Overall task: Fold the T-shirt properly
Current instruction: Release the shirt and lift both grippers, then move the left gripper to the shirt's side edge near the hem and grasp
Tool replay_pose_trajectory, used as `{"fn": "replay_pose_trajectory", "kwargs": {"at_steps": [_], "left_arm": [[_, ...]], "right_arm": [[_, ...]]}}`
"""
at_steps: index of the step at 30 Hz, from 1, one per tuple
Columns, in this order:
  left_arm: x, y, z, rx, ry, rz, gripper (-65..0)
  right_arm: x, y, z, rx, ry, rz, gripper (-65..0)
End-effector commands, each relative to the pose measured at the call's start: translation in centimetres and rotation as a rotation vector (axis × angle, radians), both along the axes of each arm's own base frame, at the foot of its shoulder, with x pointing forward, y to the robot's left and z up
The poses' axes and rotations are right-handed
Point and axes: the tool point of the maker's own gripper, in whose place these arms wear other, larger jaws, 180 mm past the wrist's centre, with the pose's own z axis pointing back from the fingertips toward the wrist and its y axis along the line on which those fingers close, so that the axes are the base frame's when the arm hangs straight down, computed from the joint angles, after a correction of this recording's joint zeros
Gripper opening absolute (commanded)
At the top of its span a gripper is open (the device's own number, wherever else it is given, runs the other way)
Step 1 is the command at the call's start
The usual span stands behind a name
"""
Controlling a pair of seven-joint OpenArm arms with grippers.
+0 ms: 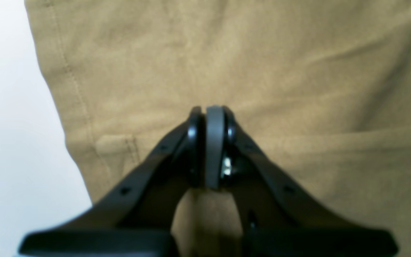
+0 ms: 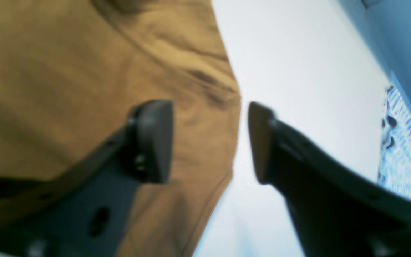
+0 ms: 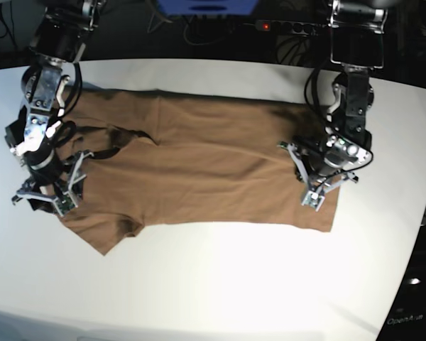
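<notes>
The brown T-shirt [image 3: 199, 163] lies spread across the white table [image 3: 220, 277], wrinkled near the left sleeve. My left gripper [image 1: 211, 110] is shut, its tips resting on the cloth near a side seam and hem [image 1: 73, 85]; I cannot tell whether cloth is pinched between the pads. In the base view it [image 3: 311, 186] sits over the shirt's right end. My right gripper [image 2: 209, 139] is open and straddles the shirt's edge [image 2: 227, 117], one finger over cloth, the other over bare table. In the base view it [image 3: 50, 199] is at the shirt's left end.
A power strip [image 3: 284, 27] with a red light, cables and a blue object [image 3: 206, 7] lie behind the table's far edge. A blue-white patterned thing [image 2: 401, 157] shows at the right of the right wrist view. The table's right edge [image 3: 419, 213] runs near the left arm.
</notes>
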Motion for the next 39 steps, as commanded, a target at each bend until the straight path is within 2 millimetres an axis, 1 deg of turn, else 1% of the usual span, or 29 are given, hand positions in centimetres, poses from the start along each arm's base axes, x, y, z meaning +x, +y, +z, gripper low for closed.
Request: {"fn": "replay_pose_trajectory", "kwargs": {"at_steps": [1, 2, 7, 11, 14, 17, 21, 25, 28, 30, 33, 36, 37, 38, 39], "left_arm": [[-0.7, 0.6, -0.3, 0.043, 0.044, -0.005, -62.4], [-0.6, 0.6, -0.1, 0.045, 0.04, -0.006, -62.3], [-0.2, 0.6, 1.1, 0.061, 0.026, -0.008, -62.3], [0.1, 0.7, 1.4, 0.062, 0.017, -0.009, -62.3], [0.9, 0.9, 2.0, 0.066, 0.001, -0.005, -62.1], [1.3, 1.0, 2.3, 0.069, -0.01, -0.003, -62.1], [2.6, 1.0, 3.5, 0.069, -0.044, -0.003, -62.1], [2.9, 0.8, 4.1, 0.066, -0.06, -0.006, -61.9], [3.4, 0.8, 5.5, 0.066, -0.104, -0.004, -61.8], [3.9, 2.5, 7.1, 0.063, -0.144, 0.054, -61.8], [5.5, 6.0, 9.6, 0.08, -0.159, 0.159, -61.7], [6.6, 8.6, 10.7, 0.09, -0.14, 0.226, -61.0], [6.9, 9.3, 11.0, 0.101, -0.139, 0.235, -59.2], [7.2, 9.7, 11.1, 0.105, -0.133, 0.241, -57.1], [7.4, 10.1, 11.0, 0.107, -0.119, 0.248, -53.1]], "right_arm": [[1.2, 0.1, 2.0, 0.003, -0.065, 0.002, -27.9], [1.3, 0.2, 1.9, 0.002, -0.059, 0.0, -26.8], [1.1, 0.3, 1.4, 0.005, -0.042, -0.002, -27.0], [1.1, 0.7, 1.2, 0.004, -0.037, 0.012, -27.0], [1.1, 0.6, 1.2, 0.0, -0.036, 0.011, -27.0], [1.0, 0.6, 1.2, 0.001, -0.035, 0.01, -27.0], [0.6, 0.6, 0.7, 0.002, -0.023, 0.011, -27.0], [0.3, 0.6, 0.5, 0.002, -0.017, 0.011, -27.0], [0.3, 0.6, 0.5, 0.002, -0.017, 0.011, -27.0], [0.3, 0.6, 0.5, 0.001, -0.016, 0.011, -27.0], [0.3, 0.5, 0.5, 0.0, -0.014, 0.009, -27.0], [0.2, 0.5, 0.4, 0.0, -0.01, 0.009, -27.0], [0.0, 0.6, 0.1, 0.002, -0.004, 0.009, -27.0], [-0.1, 0.6, 0.0, 0.002, -0.001, 0.009, -27.0], [-0.2, 0.5, 0.0, 0.0, 0.0, 0.009, -27.0]]}}
